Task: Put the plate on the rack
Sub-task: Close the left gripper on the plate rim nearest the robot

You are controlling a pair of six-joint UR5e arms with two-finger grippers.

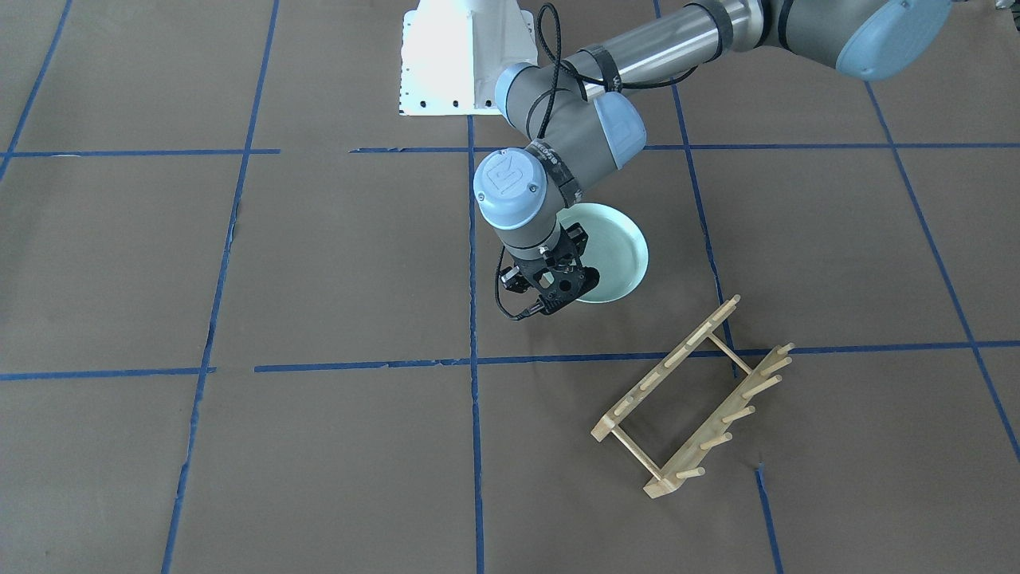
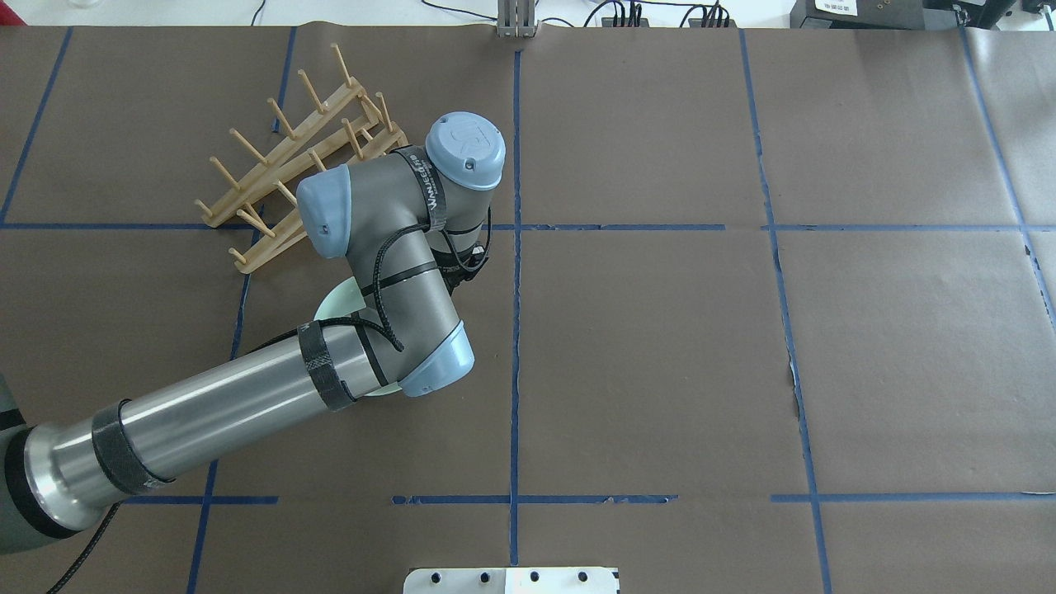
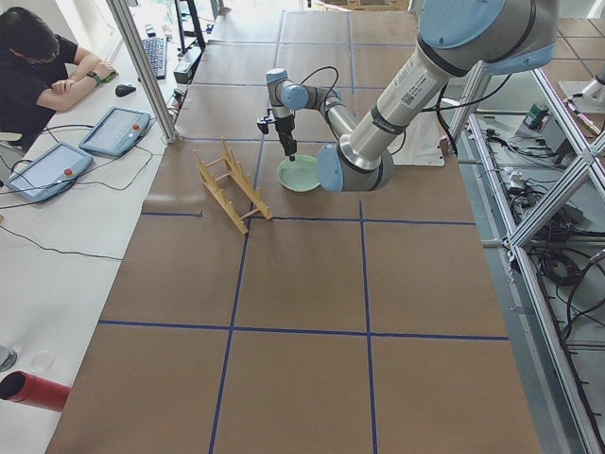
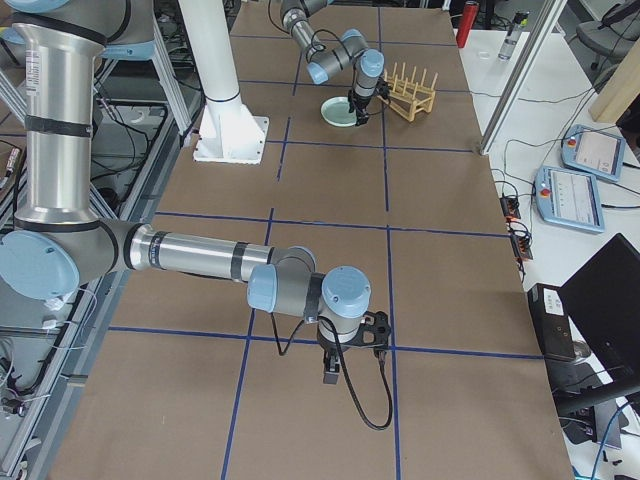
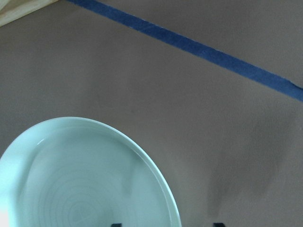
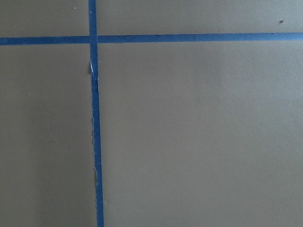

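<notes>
The pale mint-green plate (image 1: 617,247) lies flat on the brown table, a little toward the robot from the rack. The light wooden rack (image 1: 692,399) stands empty at an angle. My left gripper (image 1: 562,295) points down at the plate's edge and is open. In the left wrist view its two fingertips (image 5: 116,223) show at the bottom edge, with the rim of the plate (image 5: 85,189) between them. From overhead the arm hides most of the plate (image 2: 337,304), and the rack (image 2: 289,165) is behind it. My right gripper (image 4: 350,348) hangs over bare table far from both; I cannot tell whether it is open.
Blue tape lines (image 1: 470,363) divide the brown table cover. The white robot base (image 1: 466,56) stands at the table's edge. A person (image 3: 38,66) sits at a side desk with tablets (image 3: 113,130), beyond the rack.
</notes>
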